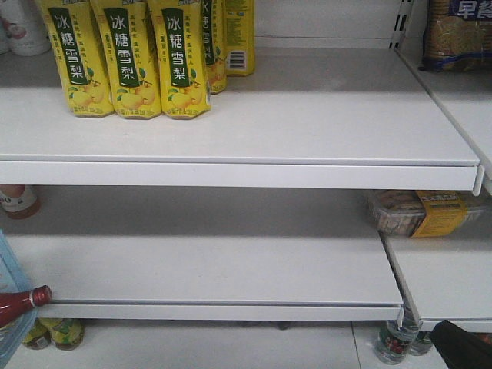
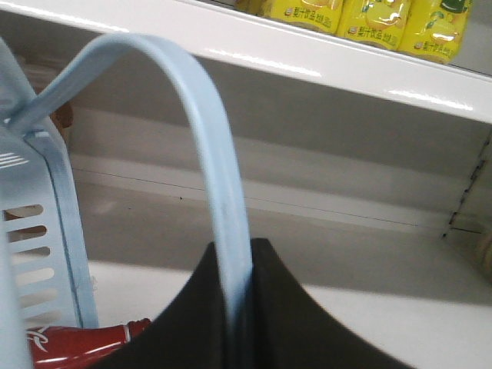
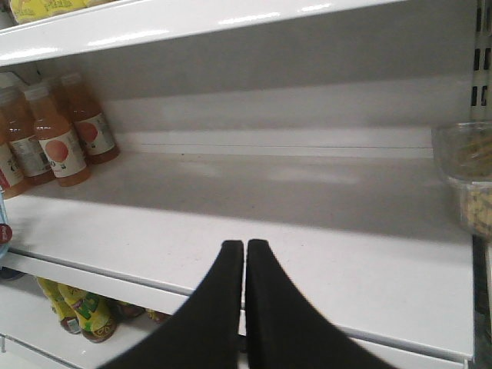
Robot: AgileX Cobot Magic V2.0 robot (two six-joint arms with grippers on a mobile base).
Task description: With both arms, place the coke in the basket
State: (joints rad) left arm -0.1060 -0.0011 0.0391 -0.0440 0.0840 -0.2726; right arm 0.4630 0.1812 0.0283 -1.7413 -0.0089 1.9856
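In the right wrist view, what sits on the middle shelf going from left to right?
Orange juice bottles at the far left → bare shelf → clear plastic food container at the right edge. The right hand, shut, hangs in front.

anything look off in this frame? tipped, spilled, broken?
No spills or damage. The coke lies tilted in the basket, neck poking past its edge. The left end effector is shut on the basket handle.

Basket (image 2: 46,254) is smooth light-blue plastic, slight sheen on its handle (image 2: 215,154). Shelves (image 1: 231,115) look like white painted metal, semi-gloss. Yellow cartons (image 1: 127,58) glossy; gripper fingers (image 3: 223,307) matt black.
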